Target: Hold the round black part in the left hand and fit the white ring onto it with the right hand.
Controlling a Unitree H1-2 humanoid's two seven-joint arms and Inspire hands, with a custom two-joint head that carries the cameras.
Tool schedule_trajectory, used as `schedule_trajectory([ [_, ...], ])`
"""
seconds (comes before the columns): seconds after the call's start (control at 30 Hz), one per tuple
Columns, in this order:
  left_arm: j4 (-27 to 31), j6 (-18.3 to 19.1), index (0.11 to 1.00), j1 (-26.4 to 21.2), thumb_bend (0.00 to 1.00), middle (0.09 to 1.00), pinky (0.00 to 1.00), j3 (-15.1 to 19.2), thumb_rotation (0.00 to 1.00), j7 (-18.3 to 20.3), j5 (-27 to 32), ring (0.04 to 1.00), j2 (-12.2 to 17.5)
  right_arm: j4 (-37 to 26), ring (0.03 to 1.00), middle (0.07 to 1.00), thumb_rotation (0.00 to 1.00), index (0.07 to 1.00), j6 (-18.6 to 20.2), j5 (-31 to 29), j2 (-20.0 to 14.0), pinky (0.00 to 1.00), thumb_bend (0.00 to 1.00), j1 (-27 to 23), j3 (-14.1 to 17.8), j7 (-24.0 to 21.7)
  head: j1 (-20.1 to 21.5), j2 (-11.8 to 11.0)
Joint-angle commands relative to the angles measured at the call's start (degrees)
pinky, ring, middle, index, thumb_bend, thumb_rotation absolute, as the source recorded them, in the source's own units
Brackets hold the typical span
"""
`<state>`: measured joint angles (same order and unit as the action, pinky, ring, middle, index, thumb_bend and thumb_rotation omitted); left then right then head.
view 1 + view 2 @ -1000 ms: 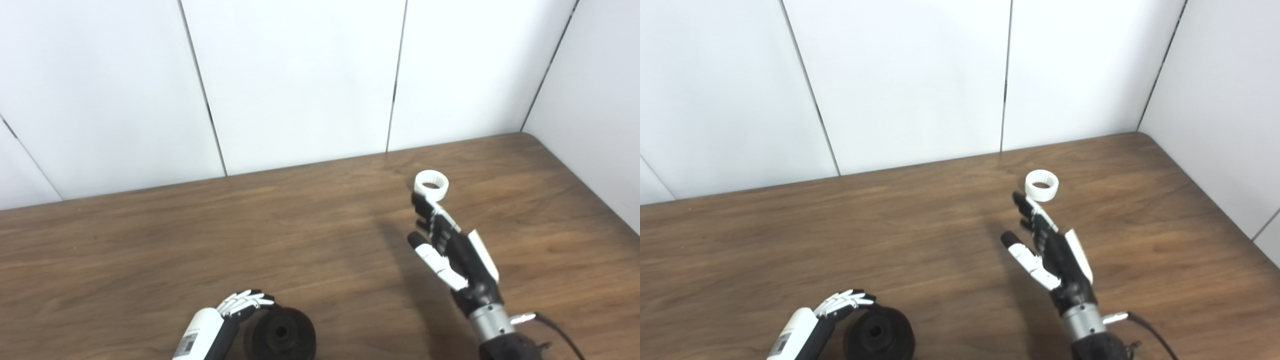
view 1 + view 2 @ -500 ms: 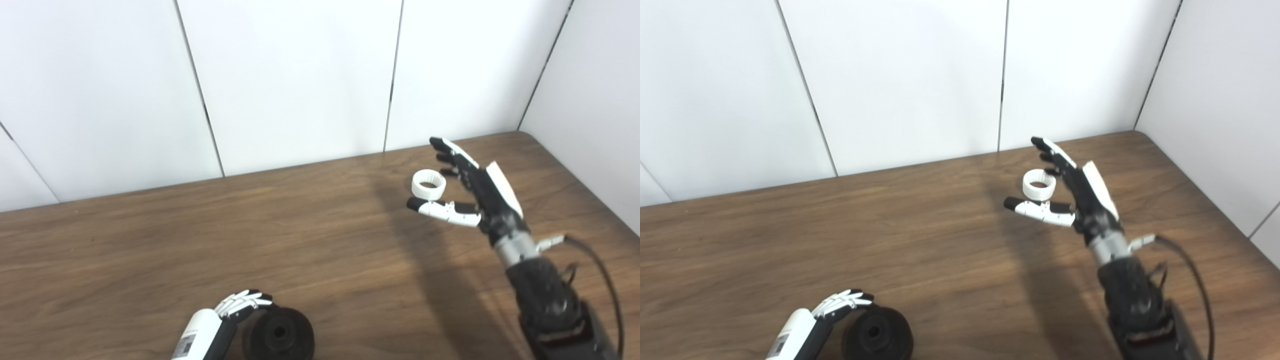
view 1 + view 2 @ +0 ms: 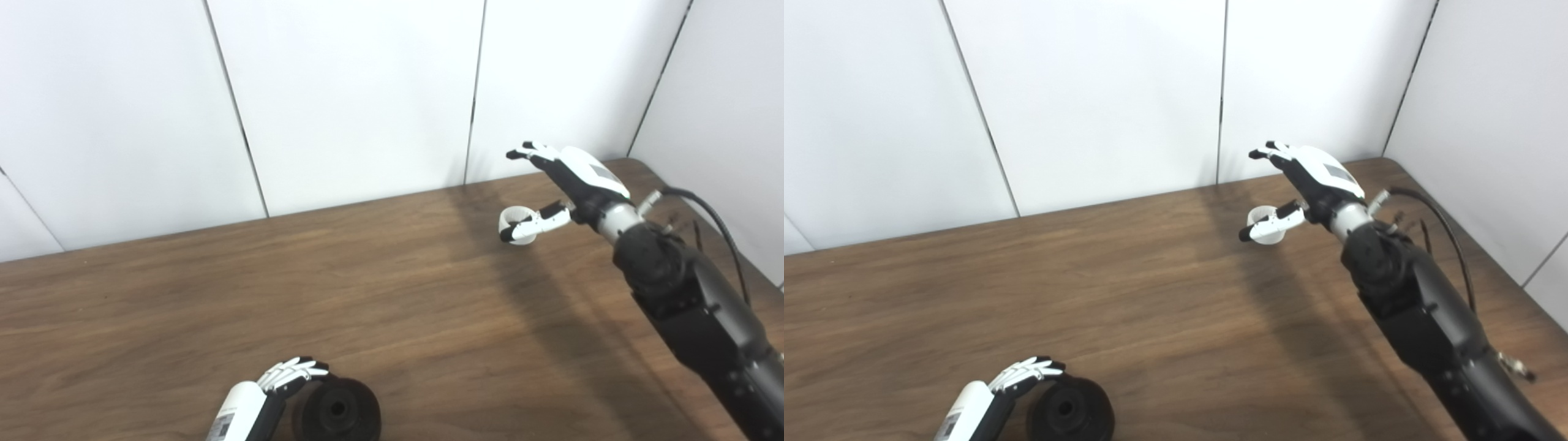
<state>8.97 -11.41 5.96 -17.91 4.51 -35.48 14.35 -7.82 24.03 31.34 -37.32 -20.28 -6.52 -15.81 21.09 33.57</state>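
Nearest the camera, the left robot hand (image 3: 288, 378) rests at the bottom edge of the tabletop (image 3: 380, 288), its fingers curled over the top of the round black part (image 3: 335, 410). The part stands upright with its bore facing up. Contact appears made, but whether this is a firm hold cannot be told from either view.

Well apart, toward the far right corner, the right robot hand (image 3: 560, 184) hangs spread wide above the white ring (image 3: 1263, 215), holding nothing. The ring lies flat on the tabletop, axis vertical, directly beneath the space between the extended thumb and the raised fingers. The thumb crosses in front of the ring's near wall.

The coming move is judged to be a downward closure. The ring lies below the palm, so thumb and fingers should descend on opposite sides of its wall. The right robot hand is by far the nearer one to the ring.
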Motion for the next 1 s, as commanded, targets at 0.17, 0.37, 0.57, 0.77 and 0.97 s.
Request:
schedule_trajectory([
  [0.17, 0.3, 2.0, 0.485, 1.3, 0.52, 0.810, 0.89, 0.0, 0.06, 2.3, 0.1, 0.884, 0.9, 6.6, 1.000, 0.983, 0.27, 0.867, 0.1, 4.3, -3.3, 1.00, 1.00, -8.3, -3.4, -4.4, -0.1, 0.3],
  [0.37, 0.8, 2.1, 0.485, 1.6, 0.52, 0.812, 0.89, 0.0, 0.06, 2.5, -0.1, 0.883, 1.1, 13.2, 1.000, 0.976, 0.28, 0.867, 0.2, 6.7, -3.0, 1.00, 1.00, -12.4, -6.6, -6.6, -0.2, 0.7],
  [0.57, 1.0, 2.1, 0.486, 1.9, 0.52, 0.809, 0.88, 0.0, 0.06, 2.4, -0.5, 0.880, 1.2, 18.1, 0.995, 0.959, 0.31, 0.866, 1.6, 9.2, -2.6, 1.00, 1.00, -15.2, -9.8, -9.3, -0.2, 1.0],
  [0.77, 1.3, 2.5, 0.486, 1.7, 0.52, 0.809, 0.89, -0.1, 0.06, 2.5, -0.7, 0.880, 1.1, 21.3, 0.989, 0.950, 0.31, 0.867, 1.2, 9.5, -1.7, 1.00, 1.00, -16.0, -10.7, -9.0, -0.6, 1.1],
  [0.97, 2.0, 3.0, 0.486, 2.0, 0.52, 0.814, 0.90, 0.0, 0.06, 2.9, -0.2, 0.886, 1.1, 23.9, 0.989, 0.948, 0.32, 0.873, 1.1, 10.0, -1.7, 1.00, 1.00, -16.8, -12.0, -9.4, -0.7, 1.2],
])
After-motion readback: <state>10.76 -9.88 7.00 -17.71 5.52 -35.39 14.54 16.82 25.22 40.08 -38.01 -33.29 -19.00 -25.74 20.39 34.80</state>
